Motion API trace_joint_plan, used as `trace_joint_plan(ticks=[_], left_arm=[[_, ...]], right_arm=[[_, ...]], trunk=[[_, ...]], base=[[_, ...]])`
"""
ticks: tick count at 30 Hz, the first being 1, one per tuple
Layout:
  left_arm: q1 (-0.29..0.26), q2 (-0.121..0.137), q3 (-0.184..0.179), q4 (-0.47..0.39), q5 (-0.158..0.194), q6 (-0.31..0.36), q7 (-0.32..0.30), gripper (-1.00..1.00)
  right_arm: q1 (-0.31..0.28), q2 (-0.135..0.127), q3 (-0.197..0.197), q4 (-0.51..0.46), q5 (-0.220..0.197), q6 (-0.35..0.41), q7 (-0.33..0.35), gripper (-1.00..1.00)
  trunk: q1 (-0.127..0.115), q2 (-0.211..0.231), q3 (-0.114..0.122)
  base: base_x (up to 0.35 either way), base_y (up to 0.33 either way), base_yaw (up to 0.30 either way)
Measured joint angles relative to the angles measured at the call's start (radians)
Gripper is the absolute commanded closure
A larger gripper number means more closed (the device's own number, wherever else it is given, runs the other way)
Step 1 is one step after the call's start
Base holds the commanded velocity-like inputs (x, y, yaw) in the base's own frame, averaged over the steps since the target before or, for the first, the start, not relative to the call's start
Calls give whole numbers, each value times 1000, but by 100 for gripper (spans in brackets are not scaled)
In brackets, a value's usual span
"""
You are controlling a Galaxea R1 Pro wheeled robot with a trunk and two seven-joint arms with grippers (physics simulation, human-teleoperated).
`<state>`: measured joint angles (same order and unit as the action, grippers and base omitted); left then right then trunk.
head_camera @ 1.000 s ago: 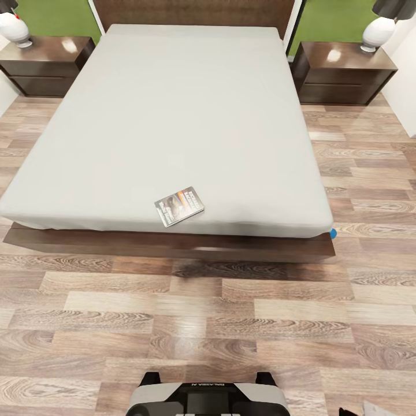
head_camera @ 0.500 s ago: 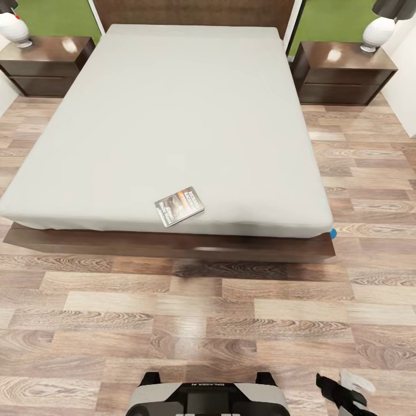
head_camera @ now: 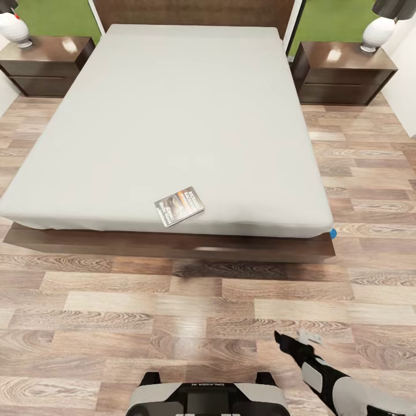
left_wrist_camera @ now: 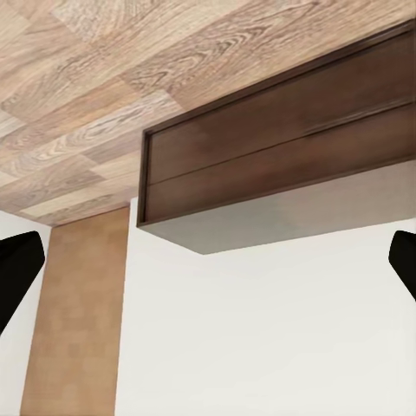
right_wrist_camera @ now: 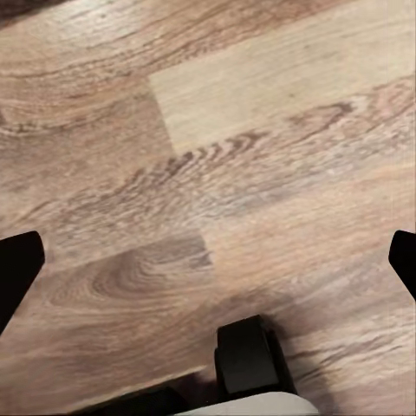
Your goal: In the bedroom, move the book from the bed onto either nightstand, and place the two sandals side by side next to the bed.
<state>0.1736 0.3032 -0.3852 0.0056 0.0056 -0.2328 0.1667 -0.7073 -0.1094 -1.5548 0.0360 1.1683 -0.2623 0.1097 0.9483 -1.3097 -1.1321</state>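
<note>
- Bedroom, wood-plank floor [head_camera: 173,323], white walls, green wall showing behind the headboard [head_camera: 193,11] at both sides.
- Bed [head_camera: 173,115] dead ahead in head view: pale grey mattress, dark brown frame [head_camera: 167,245] along the foot edge.
- Book [head_camera: 179,205] lies flat on the mattress near the foot edge, about on the bed's centre line, rotated at an angle to the edge. Nothing touching it.
- Two nightstands flank the headboard: left nightstand [head_camera: 46,63] and right nightstand [head_camera: 344,72], each with a white lamp base on top (left lamp [head_camera: 14,29], right lamp [head_camera: 377,32]).
- Sandal [head_camera: 333,233]: just a small bright blue sliver on the floor at the bed's right foot corner, rest hidden by the mattress. Second sandal: can't locate.
- Right gripper [head_camera: 294,338] low right in head view, over bare floor, well short of the bed, pointing toward it. Fingers spread apart, nothing held; right wrist view has fingertips [right_wrist_camera: 17,269] at opposite frame edges with only floor between.
- Left gripper [left_wrist_camera: 208,269]: left wrist view has dark fingertips at both frame edges, wide apart, empty. It faces a white wall with a long dark brown cabinet [left_wrist_camera: 277,143] and floor planks.
- Robot base [head_camera: 208,398] at bottom centre of head view.
</note>
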Motion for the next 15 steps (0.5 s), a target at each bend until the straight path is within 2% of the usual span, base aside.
trace_joint_plan(ticks=[6, 15], left_arm=[[0, 0, 0, 0, 0, 0, -3, -100], [0, -1, 0, 0, -1, 0, -3, -100]], right_arm=[[-23, 12, -1, 1, -2, -1, 100, -100], [-52, 18, -4, 0, -8, 4, 373, -100]], trunk=[[0, 0, 0], [0, 0, 0]], base=[[0, 0, 0], [0, 6, 0]])
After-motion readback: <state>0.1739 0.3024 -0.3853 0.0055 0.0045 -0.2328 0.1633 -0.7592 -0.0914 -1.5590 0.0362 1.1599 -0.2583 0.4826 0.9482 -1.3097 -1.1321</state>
